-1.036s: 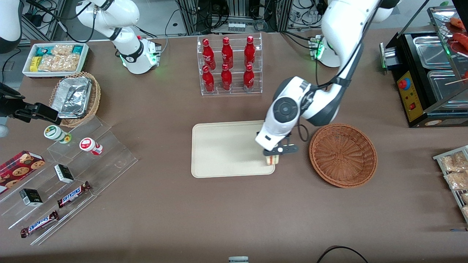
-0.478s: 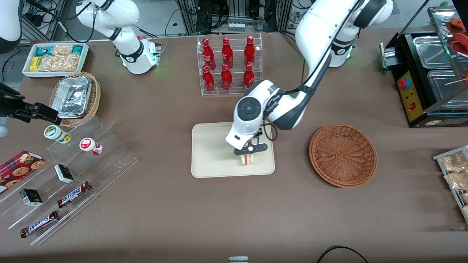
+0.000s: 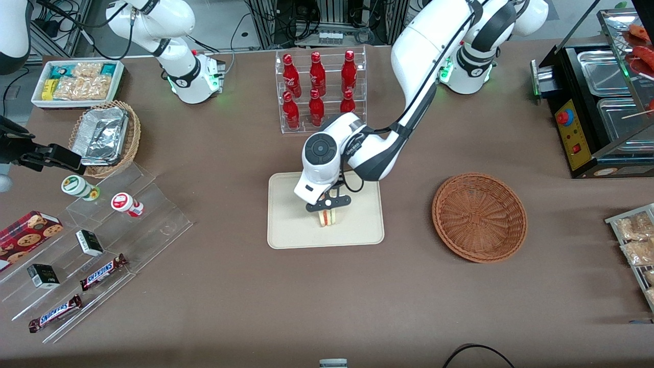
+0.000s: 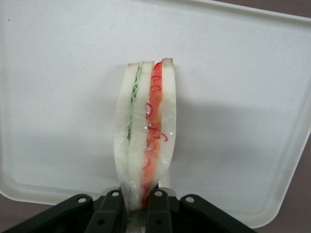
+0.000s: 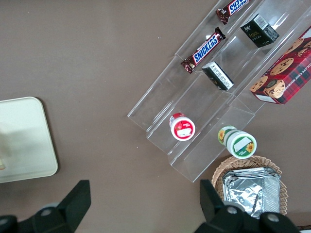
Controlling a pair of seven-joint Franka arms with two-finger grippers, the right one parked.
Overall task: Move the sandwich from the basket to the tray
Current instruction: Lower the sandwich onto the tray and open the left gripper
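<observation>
The sandwich, a wedge of white bread with red and green filling, hangs just over the middle of the cream tray. My left gripper is above the tray and shut on the sandwich, one black finger pressed on each bread face. The round reddish-brown basket stands beside the tray toward the working arm's end of the table, with nothing in it.
A clear rack of red bottles stands farther from the front camera than the tray. Toward the parked arm's end are a clear stepped stand with snack bars, a tan wicker basket of foil containers and a white snack bin.
The left gripper carried the sandwich from the tray's edge nearest the basket to over the tray's middle. The basket has not moved.
</observation>
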